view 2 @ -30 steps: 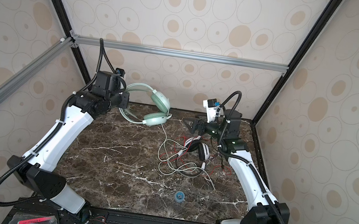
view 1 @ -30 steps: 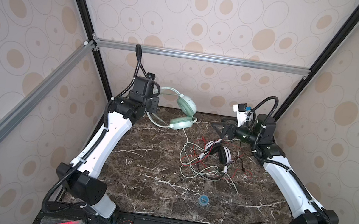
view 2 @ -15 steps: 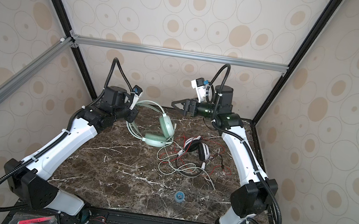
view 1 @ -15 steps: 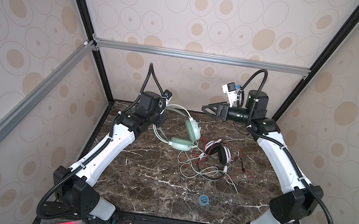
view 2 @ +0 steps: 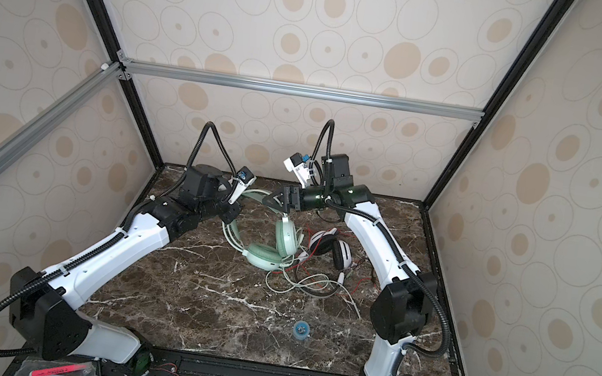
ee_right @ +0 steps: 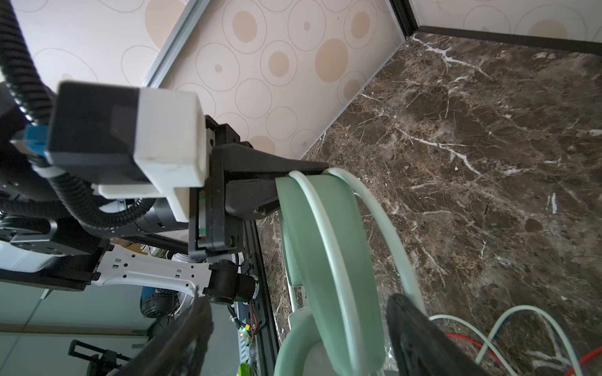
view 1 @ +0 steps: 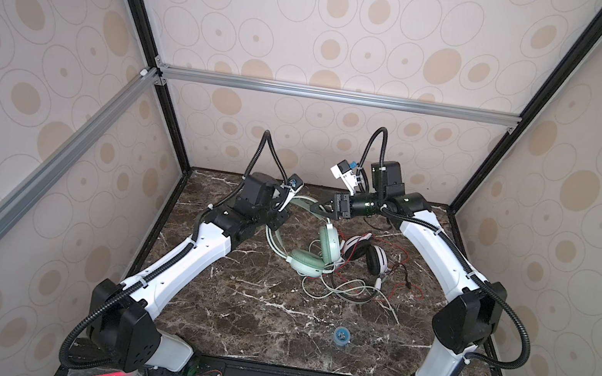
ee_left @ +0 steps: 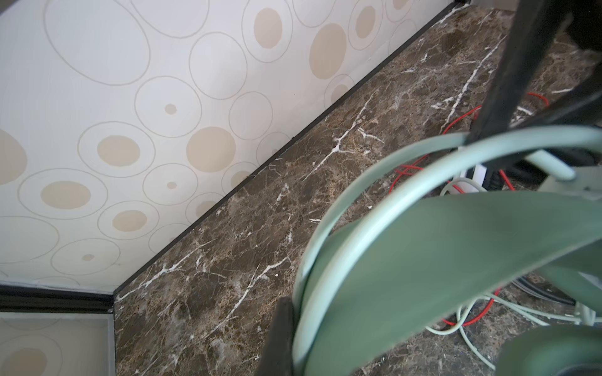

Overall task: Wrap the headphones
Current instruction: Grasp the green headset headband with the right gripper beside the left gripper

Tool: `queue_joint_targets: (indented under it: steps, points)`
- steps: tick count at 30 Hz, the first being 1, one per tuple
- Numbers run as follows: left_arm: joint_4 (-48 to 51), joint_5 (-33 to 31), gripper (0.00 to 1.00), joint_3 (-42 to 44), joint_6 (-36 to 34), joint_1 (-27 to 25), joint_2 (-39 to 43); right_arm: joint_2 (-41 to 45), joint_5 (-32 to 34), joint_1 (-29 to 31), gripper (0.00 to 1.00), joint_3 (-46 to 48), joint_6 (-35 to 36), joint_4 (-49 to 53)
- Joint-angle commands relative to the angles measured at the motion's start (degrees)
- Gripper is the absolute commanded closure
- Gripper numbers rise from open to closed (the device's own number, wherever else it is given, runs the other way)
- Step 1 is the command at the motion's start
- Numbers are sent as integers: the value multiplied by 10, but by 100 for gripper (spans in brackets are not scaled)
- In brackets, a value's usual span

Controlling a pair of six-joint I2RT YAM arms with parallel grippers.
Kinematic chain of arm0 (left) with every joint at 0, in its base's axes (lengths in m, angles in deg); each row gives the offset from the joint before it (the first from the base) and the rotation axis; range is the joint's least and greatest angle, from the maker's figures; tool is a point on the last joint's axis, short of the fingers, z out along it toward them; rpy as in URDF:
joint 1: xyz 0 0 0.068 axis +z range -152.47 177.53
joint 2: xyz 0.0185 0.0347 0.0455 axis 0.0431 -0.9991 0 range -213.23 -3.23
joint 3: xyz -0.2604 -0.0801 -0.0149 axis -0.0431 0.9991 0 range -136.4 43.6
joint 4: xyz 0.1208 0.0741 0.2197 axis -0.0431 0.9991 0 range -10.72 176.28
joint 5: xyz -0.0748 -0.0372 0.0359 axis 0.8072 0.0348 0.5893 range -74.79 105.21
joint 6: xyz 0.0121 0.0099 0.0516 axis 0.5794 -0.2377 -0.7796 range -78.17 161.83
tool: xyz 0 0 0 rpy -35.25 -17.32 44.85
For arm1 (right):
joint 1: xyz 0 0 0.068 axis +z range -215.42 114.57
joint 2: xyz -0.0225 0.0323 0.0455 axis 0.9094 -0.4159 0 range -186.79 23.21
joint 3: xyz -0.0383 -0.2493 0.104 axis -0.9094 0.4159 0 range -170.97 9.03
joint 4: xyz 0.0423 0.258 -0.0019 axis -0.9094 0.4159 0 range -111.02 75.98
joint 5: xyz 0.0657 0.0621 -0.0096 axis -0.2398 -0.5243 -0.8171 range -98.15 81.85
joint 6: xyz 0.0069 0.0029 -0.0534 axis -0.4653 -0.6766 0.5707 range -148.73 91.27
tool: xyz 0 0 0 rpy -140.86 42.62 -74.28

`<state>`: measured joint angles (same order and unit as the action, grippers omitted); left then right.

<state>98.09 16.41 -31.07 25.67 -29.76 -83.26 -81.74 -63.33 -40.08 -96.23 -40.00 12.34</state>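
Cords point(view 1: 343, 297) tangle with the white-and-black headset point(view 1: 376, 257) at 3 o'clock of the mint headphones point(view 1: 306, 262), whose headband point(ee_right: 335, 247) the left gripper point(ee_right: 280, 185) pinches tight and the right gripper point(view 1: 318, 208) straddles, jaws wide apart

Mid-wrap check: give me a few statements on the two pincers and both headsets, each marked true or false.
1. The left pincer is shut on the mint headset at its band. True.
2. The right pincer is clamped on the red cord. False: it is open, with its fingers on either side of the mint band.
3. The white-and-black headset lies on the table, in neither pincer. True.
4. The mint cord is wound neatly round its headset. False: it lies in loose loops on the table, crossing the red cord.
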Motion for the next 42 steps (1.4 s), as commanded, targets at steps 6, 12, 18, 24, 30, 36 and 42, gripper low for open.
queue_joint_targets:
  steps: [6, 12, 18, 24, 30, 36, 42]
  points:
    - [-80, 52, 100, 1, 1, -3, 38, -8, 16, 10, 21, 37, -2, -9]
    - [-85, 55, 100, 16, 9, -3, 50, -11, 14, 11, 30, 49, -16, -31]
    - [-81, 43, 100, 27, 7, -3, 54, -3, 30, 12, 35, 25, 4, 9]
    - [-86, 40, 100, 38, 9, -3, 57, 28, 76, 5, 29, 0, 44, 85]
    - [-90, 41, 100, 43, 10, -3, 61, 43, 98, 1, 13, -18, 45, 95]
    - [-95, 43, 100, 57, 13, -4, 72, 31, 108, 0, 7, -27, 32, 84]
    - [-100, 43, 100, 71, 16, -4, 86, 19, 93, -3, 4, -20, 21, 71]
